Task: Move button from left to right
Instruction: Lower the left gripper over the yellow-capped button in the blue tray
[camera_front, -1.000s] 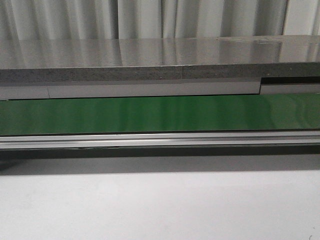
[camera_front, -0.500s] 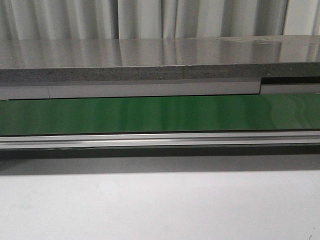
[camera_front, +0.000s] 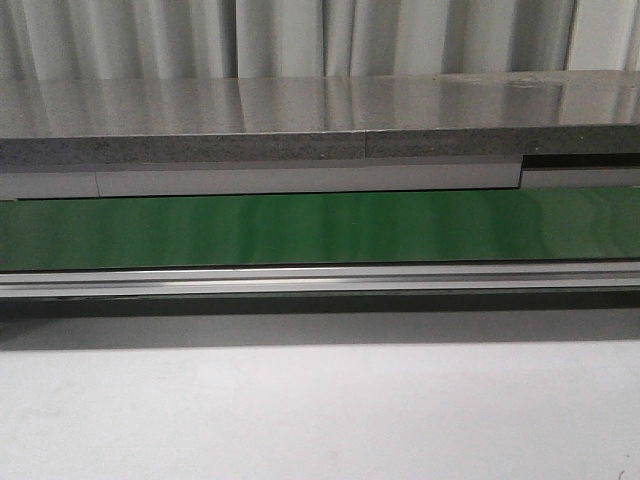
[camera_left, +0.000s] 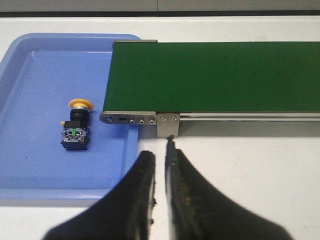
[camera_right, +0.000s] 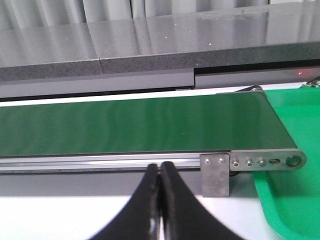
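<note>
The conveyor belt (camera_left: 210, 75) is serving as the landmark here. Off its left end, the blue tray (camera_left: 30, 65) is resting on the white bench (camera_left: 250, 170), and the tray's edge is tucking just under the belt's end roller. The button (camera_left: 76, 125) is lying on its side in that tray, just beside the belt's left end, with its yellow cap pointing away from the left gripper (camera_left: 160, 162) and nothing touching it. That gripper is hovering over the bench near the belt's front rail, its jaws nearly together and holding nothing. The right gripper (camera_right: 159, 182) is hanging before the belt's front rail, its jaws pressed together and empty. Off the belt's right end, the green tray (camera_right: 295, 200) is sitting on the bench.
</note>
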